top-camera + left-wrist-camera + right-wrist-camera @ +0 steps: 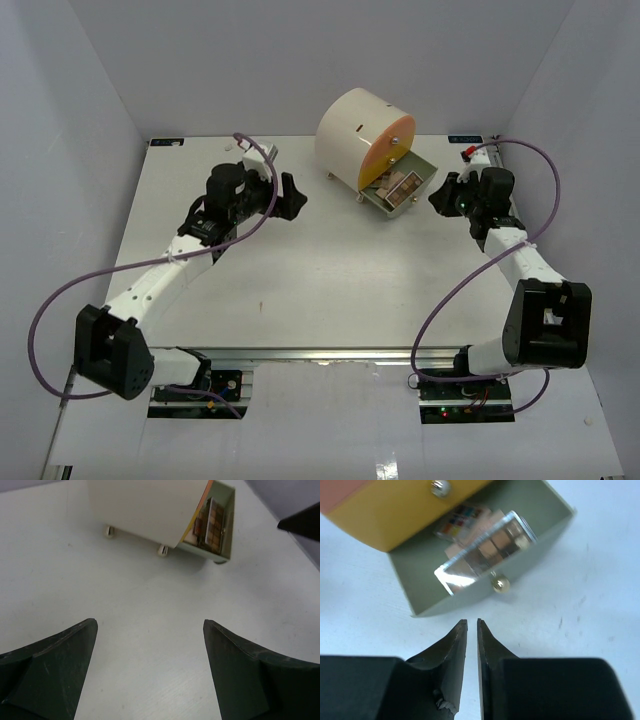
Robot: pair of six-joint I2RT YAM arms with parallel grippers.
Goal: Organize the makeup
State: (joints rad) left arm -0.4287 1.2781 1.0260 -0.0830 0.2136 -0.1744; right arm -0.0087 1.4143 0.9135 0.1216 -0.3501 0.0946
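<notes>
Two arms share a white table [300,290] walled by pale panels [100,80] on three sides, its middle and near edge open, a cream round drawer box [355,135] at the far side. Its green drawer [410,575] stands pulled out, with palettes [485,550] lying inside. The right gripper [472,625], jaws almost together and empty, sits just short of the drawer's gold knob [500,583]; the left gripper [150,622] gapes wide, holding nothing, over bare table.

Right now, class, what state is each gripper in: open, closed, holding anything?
Left gripper: open, holding nothing.
Right gripper: closed, holding nothing, just short of the open drawer.
</notes>
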